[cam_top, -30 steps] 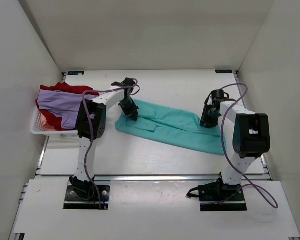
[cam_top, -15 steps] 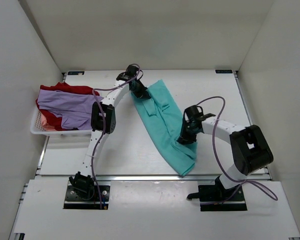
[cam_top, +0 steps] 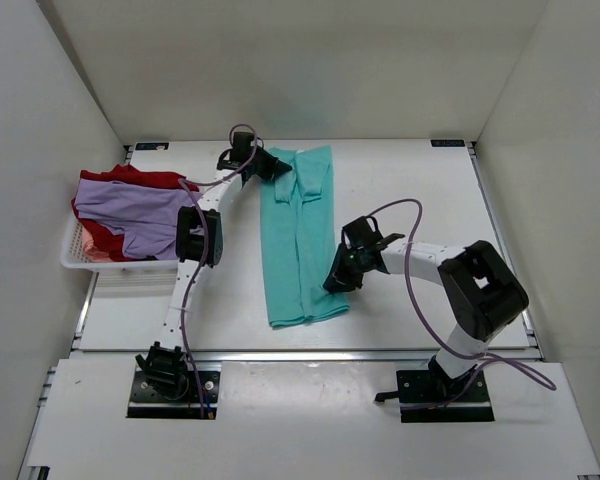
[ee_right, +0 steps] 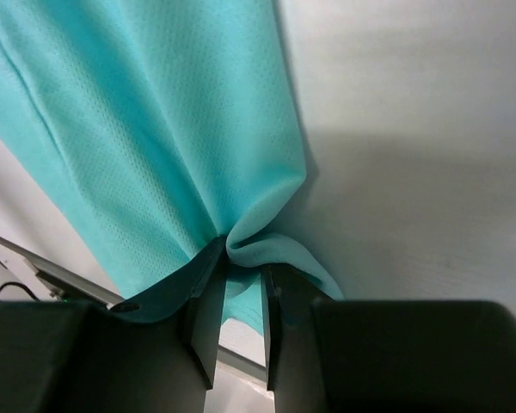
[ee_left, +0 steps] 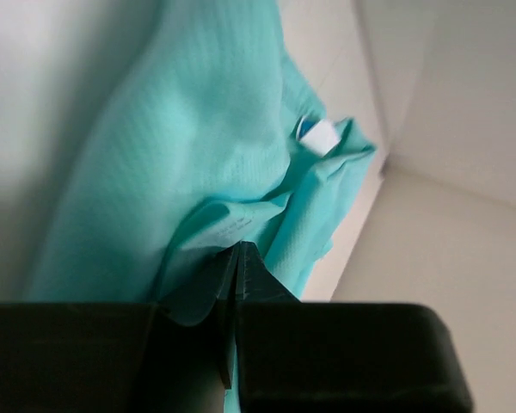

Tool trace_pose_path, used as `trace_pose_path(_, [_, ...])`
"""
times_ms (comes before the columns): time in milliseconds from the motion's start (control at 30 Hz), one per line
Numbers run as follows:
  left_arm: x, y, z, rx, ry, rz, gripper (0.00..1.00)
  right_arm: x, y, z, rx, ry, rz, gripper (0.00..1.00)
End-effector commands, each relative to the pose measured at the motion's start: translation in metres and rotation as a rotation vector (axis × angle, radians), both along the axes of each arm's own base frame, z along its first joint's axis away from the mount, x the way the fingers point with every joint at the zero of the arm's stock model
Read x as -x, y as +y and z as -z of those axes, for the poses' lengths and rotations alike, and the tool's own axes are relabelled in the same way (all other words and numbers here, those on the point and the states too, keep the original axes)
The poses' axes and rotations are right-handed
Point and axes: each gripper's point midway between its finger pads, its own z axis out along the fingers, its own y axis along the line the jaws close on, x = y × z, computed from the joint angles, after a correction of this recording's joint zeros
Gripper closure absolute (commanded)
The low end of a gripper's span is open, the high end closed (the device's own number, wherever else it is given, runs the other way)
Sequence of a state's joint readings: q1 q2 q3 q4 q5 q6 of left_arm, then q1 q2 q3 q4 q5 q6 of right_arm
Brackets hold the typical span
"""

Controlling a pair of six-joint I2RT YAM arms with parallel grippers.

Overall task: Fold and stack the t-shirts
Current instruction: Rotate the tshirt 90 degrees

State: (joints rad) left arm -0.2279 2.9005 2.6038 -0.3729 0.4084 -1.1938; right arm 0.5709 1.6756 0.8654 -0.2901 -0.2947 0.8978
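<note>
**A:** Where is the teal shirt (cam_top: 298, 235) lying?

**B:** It's flat on the table (cam_top: 420, 190), folded into a long narrow strip. Its long axis runs from the far edge toward the arm bases, a little left of centre.

**A:** And who has hold of it?

**B:** Both arms do. The left gripper (cam_top: 277, 168) is at the far end, on the strip's left corner, and its jaws are clamped on a fold of cloth. The right gripper (cam_top: 337, 280) is on the strip's right edge, toward the near end. Its jaws are narrow, with a bunch of hem pinched between them.

**A:** So which way does the cloth run from each?

**B:** From the left gripper it stretches toward the bases. From the right gripper it lies off to the left.

**A:** What does the next move depend on?

**B:** I'd say that long axis. A fold end over end has to bring the near hem up toward the far one, and the right gripper is much nearer that hem.

**A:** And the other shirts?

**B:** The lavender shirt (cam_top: 130, 212) and the red shirt (cam_top: 152, 179) are heaped in the basket (cam_top: 78, 262) at the left, apart from the teal one.
</note>
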Motion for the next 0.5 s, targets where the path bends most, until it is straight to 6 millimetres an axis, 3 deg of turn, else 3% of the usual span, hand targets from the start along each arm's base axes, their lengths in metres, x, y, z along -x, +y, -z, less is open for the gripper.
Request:
trace_pose_path(0, [-0.032,0.025,-0.002,0.056,-0.084,-0.107,0.88,-0.009,-0.017,0.024,0.134,-0.002,0.045,0.79])
trace_pose_path(33, [-0.039,0.029,-0.018,0.083,-0.125,-0.113,0.87,-0.012,-0.014,0.020,0.123,-0.021,0.039,0.79])
trace_pose_path(100, [-0.037,0.017,-0.044,0.124,-0.175,-0.070,0.81,-0.015,-0.013,0.016,0.119,-0.047,0.022,0.78])
trace_pose_path(167, [-0.030,0.002,-0.082,0.135,-0.241,-0.005,0.74,-0.015,-0.007,0.012,0.102,-0.092,-0.022,0.77])
trace_pose_path(200, [-0.023,-0.004,-0.092,0.135,-0.245,0.031,0.69,-0.026,0.001,-0.002,0.076,-0.168,-0.059,0.76])
trace_pose_path(233, [-0.016,-0.010,-0.115,0.122,-0.285,0.075,0.68,-0.033,0.007,-0.015,0.053,-0.227,-0.077,0.76])
trace_pose_path(300, [0.009,-0.033,-0.152,0.073,-0.325,0.173,0.65,-0.041,0.015,-0.035,0.045,-0.362,-0.185,0.74])
trace_pose_path(367, [0.031,-0.040,-0.166,0.006,-0.311,0.238,0.63,-0.047,0.021,-0.070,0.014,-0.513,-0.269,0.69])
trace_pose_path(400, [0.052,-0.049,-0.183,-0.061,-0.309,0.278,0.64,-0.051,0.013,-0.076,0.051,-0.565,-0.300,0.68])
trace_pose_path(433, [0.056,-0.043,-0.191,-0.113,-0.309,0.265,0.63,-0.050,0.002,-0.088,0.083,-0.608,-0.291,0.66])
trace_pose_path(467, [0.081,-0.046,-0.200,-0.181,-0.287,0.308,0.63,-0.050,-0.014,-0.097,0.115,-0.657,-0.294,0.63])
